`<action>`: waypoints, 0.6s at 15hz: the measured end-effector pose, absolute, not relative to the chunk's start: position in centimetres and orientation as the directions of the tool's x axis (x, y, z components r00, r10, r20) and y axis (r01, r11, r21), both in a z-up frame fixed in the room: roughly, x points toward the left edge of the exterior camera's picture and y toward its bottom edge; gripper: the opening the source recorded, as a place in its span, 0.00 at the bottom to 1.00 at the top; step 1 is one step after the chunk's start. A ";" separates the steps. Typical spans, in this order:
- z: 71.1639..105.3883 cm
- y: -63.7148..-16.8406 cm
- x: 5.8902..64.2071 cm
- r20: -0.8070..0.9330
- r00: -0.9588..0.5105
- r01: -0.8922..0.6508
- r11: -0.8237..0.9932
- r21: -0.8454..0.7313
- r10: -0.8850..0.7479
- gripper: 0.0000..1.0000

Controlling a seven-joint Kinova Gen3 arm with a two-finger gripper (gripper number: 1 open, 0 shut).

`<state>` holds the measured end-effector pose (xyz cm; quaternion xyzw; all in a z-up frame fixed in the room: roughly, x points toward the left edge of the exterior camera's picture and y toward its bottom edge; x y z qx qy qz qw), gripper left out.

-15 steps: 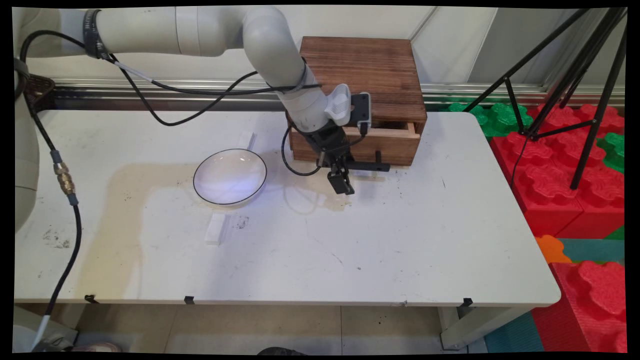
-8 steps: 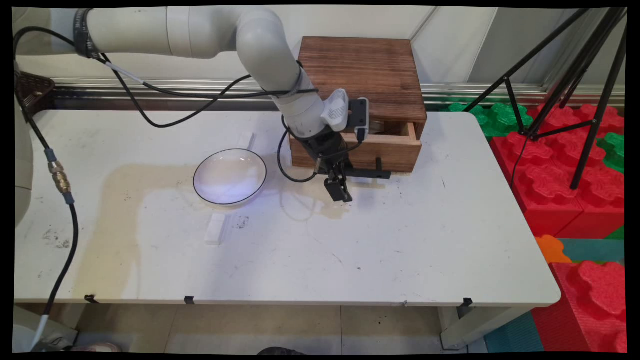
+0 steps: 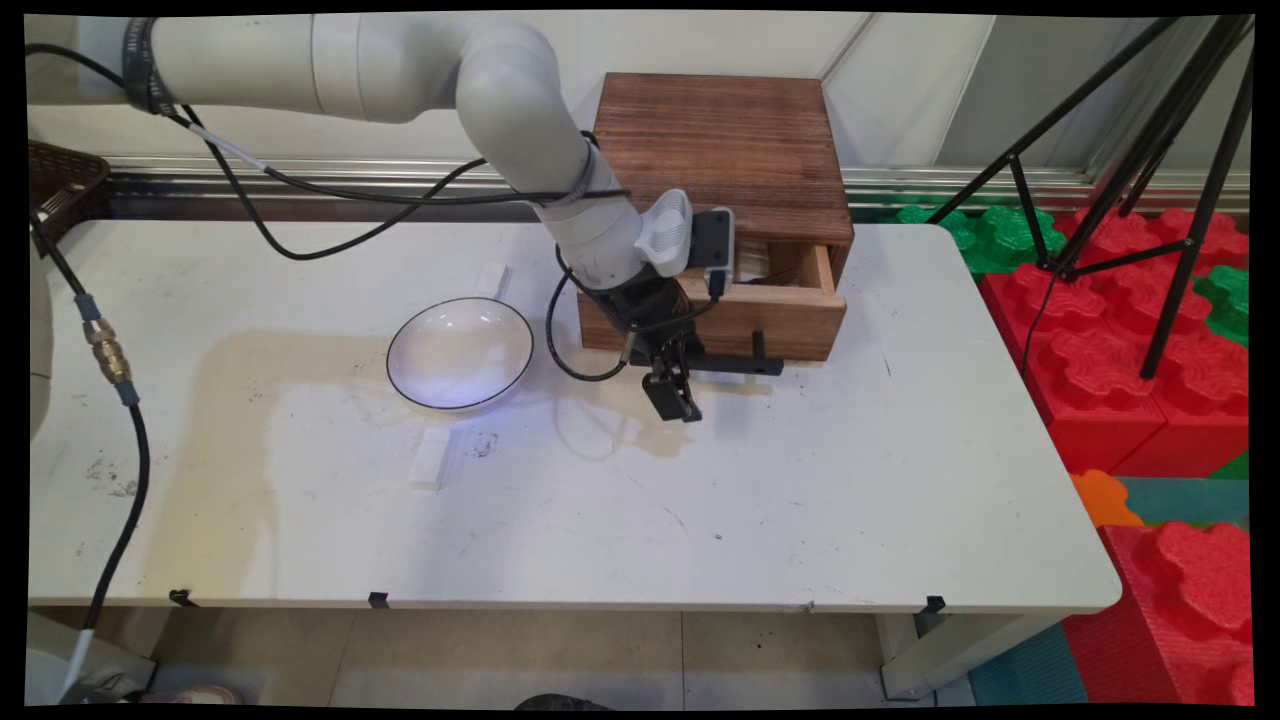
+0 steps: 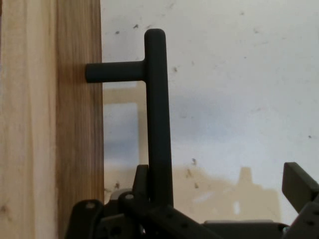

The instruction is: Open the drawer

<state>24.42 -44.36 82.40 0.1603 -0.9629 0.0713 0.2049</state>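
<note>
At the front of the wooden box (image 3: 725, 150), the end effector (image 3: 672, 392) sits low over the worktop (image 3: 800, 480), hooked on the black handle (image 3: 735, 362) of the drawer (image 3: 770, 305). Seen from the hand, the handle's bar (image 4: 158, 114) runs up between the fingers, with one finger (image 4: 299, 185) standing well off to the side, so the end effector looks spread around the bar rather than pinched tight on it. The drawer is pulled partway out of the box, its inside showing behind the front board. Compared with a second ago, the drawer has come further out toward the near edge, and the end effector and handle have shifted with it, away from the box. The wrist has drifted a little left as well. Left of the drawer, a shallow white bowl (image 3: 460, 352) with a dark rim rests where it was. A small white block (image 3: 431, 459) lies just in front of it, another (image 3: 492, 279) just behind it.
</note>
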 end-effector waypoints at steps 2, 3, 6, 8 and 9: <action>82.5 -43.8 24.3 0.420 -0.863 -0.337 0.939 -0.066 -0.280 1.00; 82.5 -43.6 24.3 0.420 -0.863 -0.336 0.940 -0.064 -0.280 1.00; 82.6 -42.7 24.2 0.423 -0.861 -0.334 0.941 -0.056 -0.281 1.00; 82.7 -42.3 24.0 0.425 -0.861 -0.332 0.942 -0.052 -0.280 1.00; 82.7 -42.1 24.0 0.426 -0.861 -0.330 0.943 -0.050 -0.279 1.00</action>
